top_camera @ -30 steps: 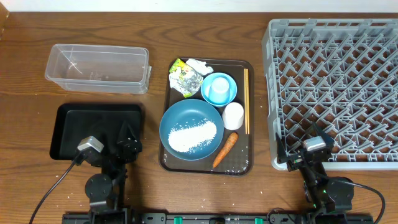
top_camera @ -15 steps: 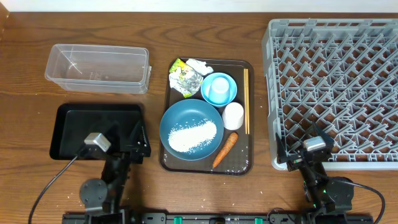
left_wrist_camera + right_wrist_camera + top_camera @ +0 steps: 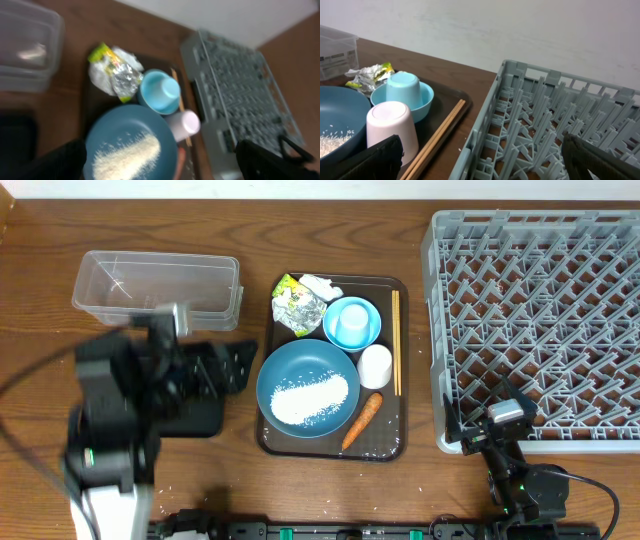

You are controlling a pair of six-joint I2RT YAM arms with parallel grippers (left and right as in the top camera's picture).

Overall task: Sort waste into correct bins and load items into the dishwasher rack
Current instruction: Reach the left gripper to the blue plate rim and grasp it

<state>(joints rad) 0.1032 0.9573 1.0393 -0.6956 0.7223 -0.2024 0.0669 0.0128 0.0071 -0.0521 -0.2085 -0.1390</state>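
Brown wooden bench. I see my left gripper spread above the black tray's right edge, my right gripper spread at the rack's front-left corner. Rice sits in the bowl, at the serving tray's front-left corner.

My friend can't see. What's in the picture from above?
A brown tray holds a blue bowl of rice, a carrot, a light-blue cup, a white cup, chopsticks and a wrapper. A grey rack stands right of it; left are a clear tub and black tray under the blurred left arm.
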